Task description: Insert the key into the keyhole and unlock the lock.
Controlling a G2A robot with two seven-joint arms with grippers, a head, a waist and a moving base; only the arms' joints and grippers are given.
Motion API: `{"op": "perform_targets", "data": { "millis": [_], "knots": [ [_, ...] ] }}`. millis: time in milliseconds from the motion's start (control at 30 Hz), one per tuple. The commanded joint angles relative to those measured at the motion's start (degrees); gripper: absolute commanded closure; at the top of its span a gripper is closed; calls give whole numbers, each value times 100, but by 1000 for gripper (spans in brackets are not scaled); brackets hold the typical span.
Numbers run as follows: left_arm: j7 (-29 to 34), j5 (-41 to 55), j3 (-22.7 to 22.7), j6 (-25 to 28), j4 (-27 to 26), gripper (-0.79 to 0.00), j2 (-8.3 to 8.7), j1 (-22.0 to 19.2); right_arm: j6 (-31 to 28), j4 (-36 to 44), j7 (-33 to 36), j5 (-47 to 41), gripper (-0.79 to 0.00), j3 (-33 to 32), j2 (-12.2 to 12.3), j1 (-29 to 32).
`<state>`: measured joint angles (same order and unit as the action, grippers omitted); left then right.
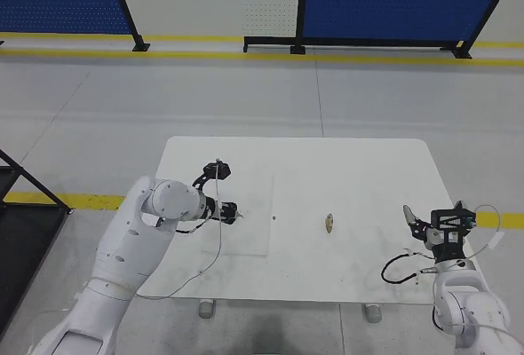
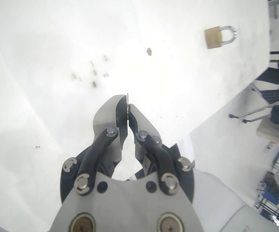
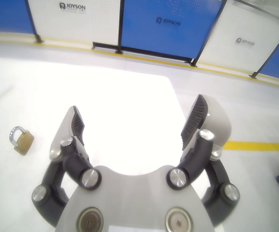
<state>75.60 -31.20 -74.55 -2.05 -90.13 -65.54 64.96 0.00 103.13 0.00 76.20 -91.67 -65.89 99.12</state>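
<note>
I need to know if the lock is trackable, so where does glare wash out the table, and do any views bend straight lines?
Left wrist view: glare bleaches the table ahead of the left gripper pinching the key, yet the padlock is distinct. Right wrist view: table whitest ahead of the right gripper; barrier panels bow. Top view: even light, lines straight.

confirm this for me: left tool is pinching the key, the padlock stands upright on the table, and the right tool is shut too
Not quite: the right tool is open, spread wide with nothing in it, as the right wrist view shows. The left tool does pinch the key, and the padlock stands upright on the table.
</note>
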Motion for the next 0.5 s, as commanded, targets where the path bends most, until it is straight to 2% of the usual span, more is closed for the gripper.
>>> {"op": "perform_targets", "data": {
  "millis": [0,167,467],
  "knots": [
    [38,479,-276,72,-84,0,36,183,0,0,0,0,-785,0,0,0],
    [133,1518,-890,325,8,0,120,553,0,0,0,0,-785,0,0,0],
    [721,3511,-1754,767,786,0,248,862,0,0,0,0,-785,0,0,0]
  ]
}}
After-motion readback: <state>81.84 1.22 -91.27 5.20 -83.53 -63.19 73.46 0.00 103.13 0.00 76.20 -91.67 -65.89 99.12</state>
